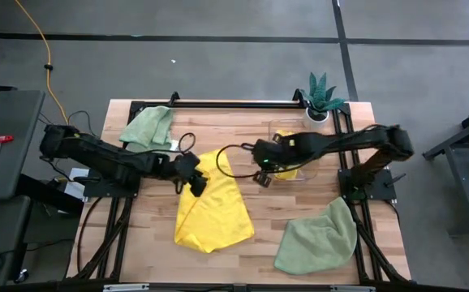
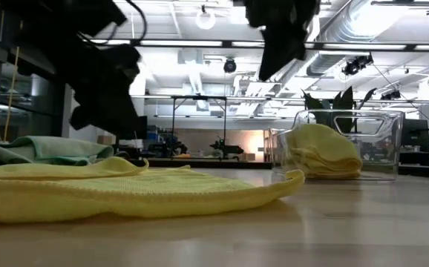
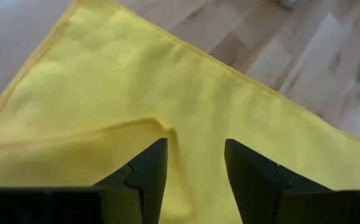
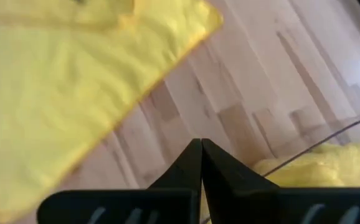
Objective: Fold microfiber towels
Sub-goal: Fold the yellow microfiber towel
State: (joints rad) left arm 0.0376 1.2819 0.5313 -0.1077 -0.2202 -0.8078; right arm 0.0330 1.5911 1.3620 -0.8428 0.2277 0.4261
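From above, a yellow towel is lying mid-worktop; the left gripper, parted, is hovering at its ten o'clock edge. The right gripper, clenched and empty, is hanging near a clear bin. Green towels are sitting at five and eleven o'clock. At table level, the bin is holding folded yellow cloths.

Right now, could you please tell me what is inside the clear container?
Folded yellow towels lie stacked inside the clear container. Anything beneath that stack is covered.
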